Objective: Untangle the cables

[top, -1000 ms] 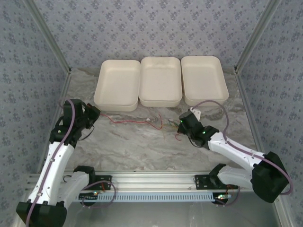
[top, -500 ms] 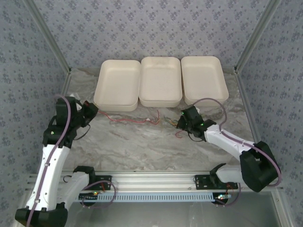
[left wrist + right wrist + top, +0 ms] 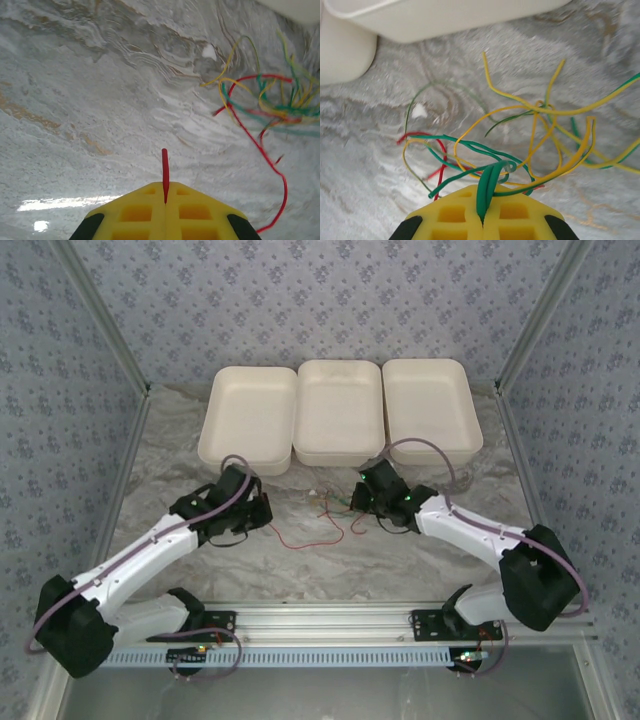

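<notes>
The step in hand looks like drawing one strand out of the knot (image 3: 272,102). The left tool (image 3: 165,196) is clamped on the end of a red wire (image 3: 164,167), and the right tool (image 3: 484,210) is clamped on a doubled green wire (image 3: 488,187). To do it well, I judge the right tool should hold its strand steady while the left draws left and near, slowly and low over the worktop (image 3: 90,100), so the red slides free rather than cinching a loop. Watch where red crosses the yellow and green strands. If the whole bundle starts to drag, ease off and regrip closer to the crossing. Wires this thin may slip from the fingers, so a steady pull beats a jerk

The cables (image 3: 335,510) lie on the worktop just near of the trays (image 3: 245,462), between the two tools. Seen from the left wrist, the knot sits far and right of the tool, apart from its tip, with a long red loop curving back near; whether that loop is the pinched strand I cannot tell. Seen from the right wrist, the loops start right at the tool's tip and fan out far and right
</notes>
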